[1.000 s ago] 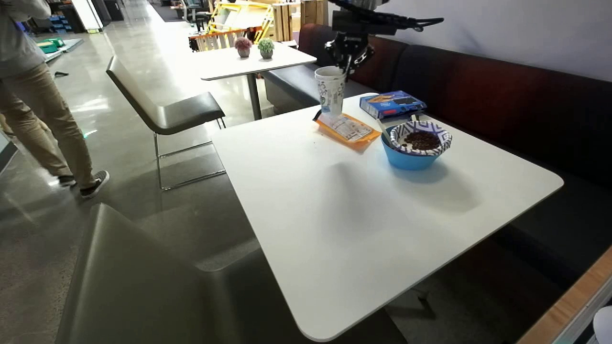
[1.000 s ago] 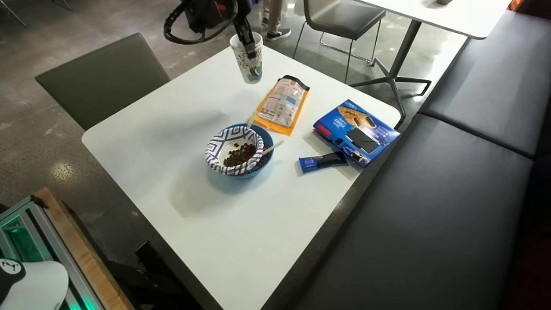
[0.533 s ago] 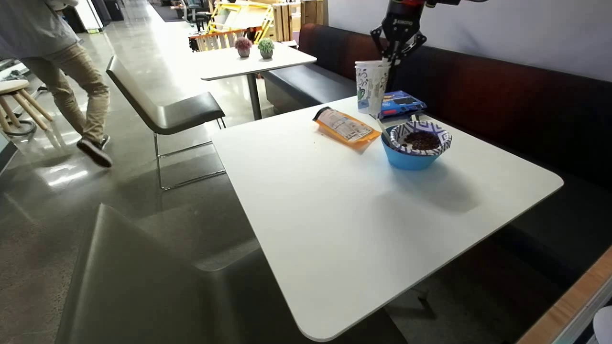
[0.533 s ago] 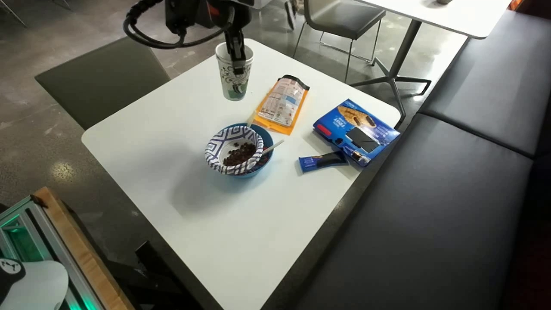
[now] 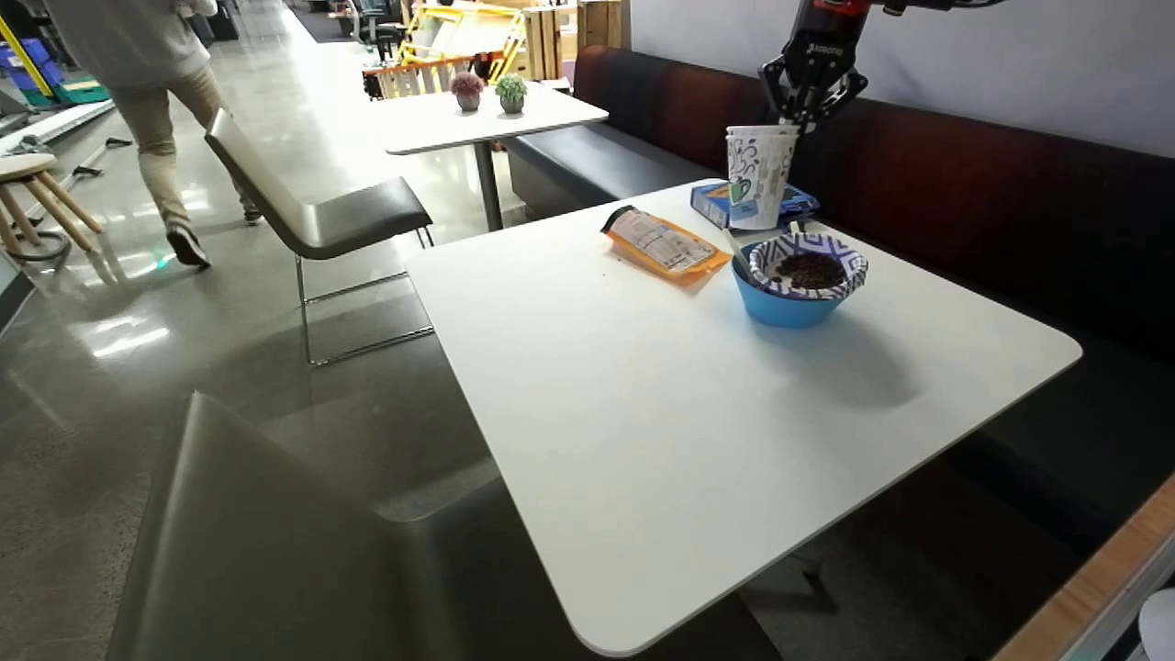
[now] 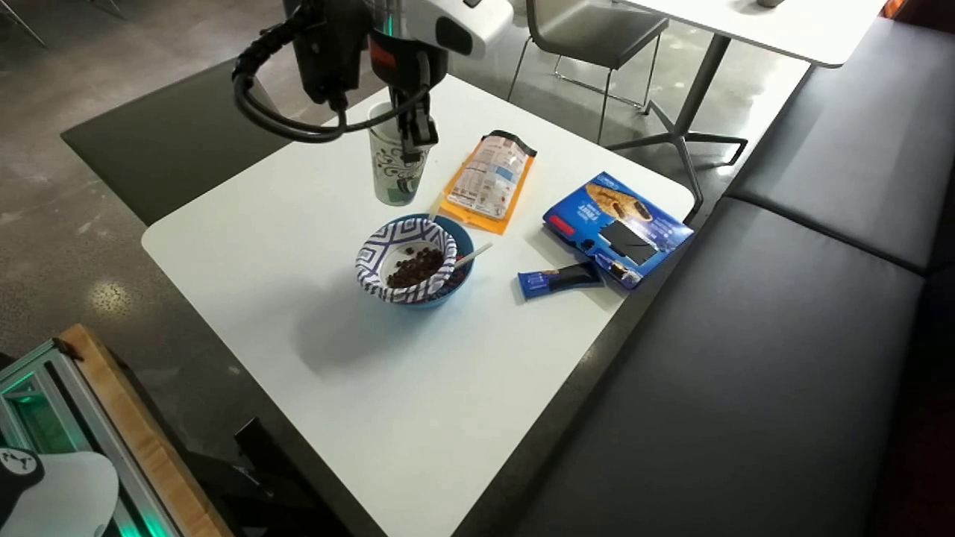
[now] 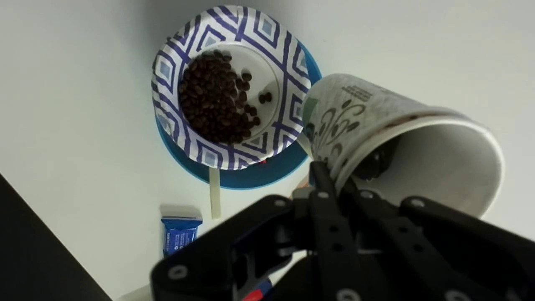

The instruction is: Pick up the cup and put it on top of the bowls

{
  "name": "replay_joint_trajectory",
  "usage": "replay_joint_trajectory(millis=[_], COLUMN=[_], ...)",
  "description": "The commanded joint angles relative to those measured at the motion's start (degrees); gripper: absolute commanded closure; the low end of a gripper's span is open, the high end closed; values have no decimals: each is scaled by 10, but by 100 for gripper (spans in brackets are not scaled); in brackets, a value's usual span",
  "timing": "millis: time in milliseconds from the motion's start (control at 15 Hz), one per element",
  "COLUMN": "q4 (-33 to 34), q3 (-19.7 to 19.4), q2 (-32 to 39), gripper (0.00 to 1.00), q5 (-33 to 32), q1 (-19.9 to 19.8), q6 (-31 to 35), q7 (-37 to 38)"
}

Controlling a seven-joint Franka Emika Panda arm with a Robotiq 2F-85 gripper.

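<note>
The white paper cup (image 5: 760,176) is in the air, nearly upright with its mouth up. My gripper (image 5: 802,125) is shut on its rim; in the wrist view the gripper (image 7: 340,179) has the cup wall between its fingers, one finger inside the cup. The dark-patterned bowl (image 6: 379,250) with brown beans sits in the light blue bowl (image 6: 464,233) on the table. In the wrist view the base of the cup (image 7: 376,104) overlaps the edge of the patterned bowl (image 7: 166,69). In an exterior view the cup (image 6: 395,175) is just beyond the bowls' far rim.
An orange packet (image 6: 489,179) lies beside the bowls. A blue box (image 6: 619,224) and a blue wrapped bar (image 6: 553,280) lie near the bench (image 6: 746,358). Utensil handles (image 7: 214,194) stick out of the bowls. A person (image 5: 138,55) walks in the background.
My gripper has carried the cup across the table towards the bowls, rightward in an exterior view. The bowls, packet and box have not moved. The person has walked on.
</note>
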Motion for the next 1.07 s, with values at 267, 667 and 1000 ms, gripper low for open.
replay_joint_trajectory(millis=[267,667,1000], q4=[10,58,108], q3=[5,-12,-26], q2=[8,47,86], gripper=[99,99,99], q5=[2,9,8], q1=[-9,-37,-62], q6=[-9,-64,-162], q7=[0,18,35])
